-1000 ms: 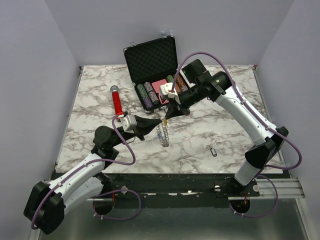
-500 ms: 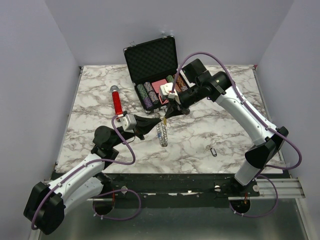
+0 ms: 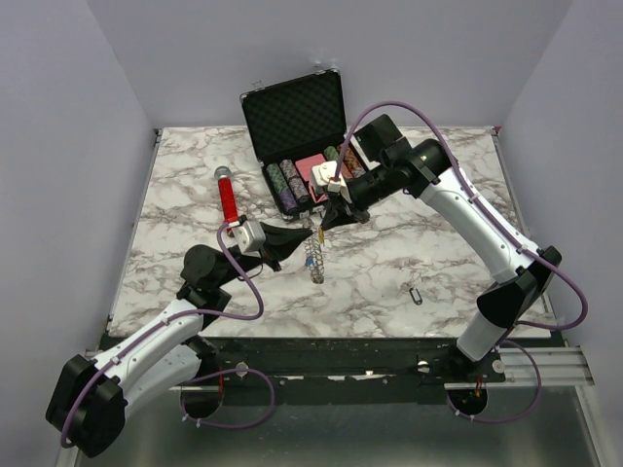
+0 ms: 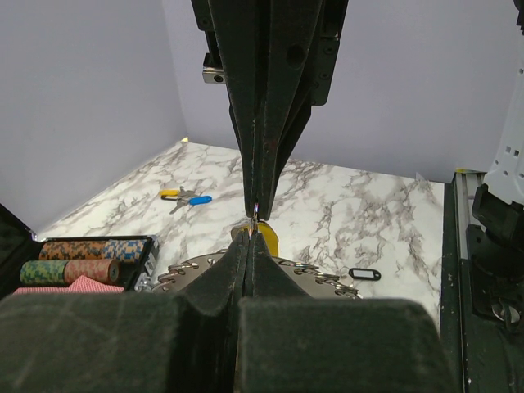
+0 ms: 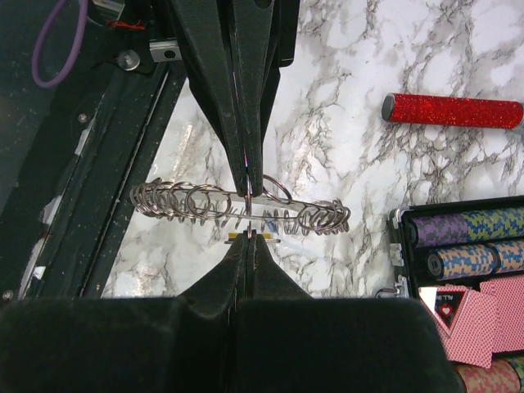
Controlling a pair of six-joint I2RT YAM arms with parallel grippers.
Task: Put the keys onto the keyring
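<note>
Left hand pinched shut on keyring rim; right hand clamped on yellow-tagged key. Ring likely stiff, slick, its fringe loose; best held on bare wire.

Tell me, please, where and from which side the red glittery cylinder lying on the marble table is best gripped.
Grip the red glittery cylinder around its middle, straight down from above, closing across its narrow width. It lies flat on the marble table with bare surface along both long sides; being round, it would likely roll under a sideways push.
</note>
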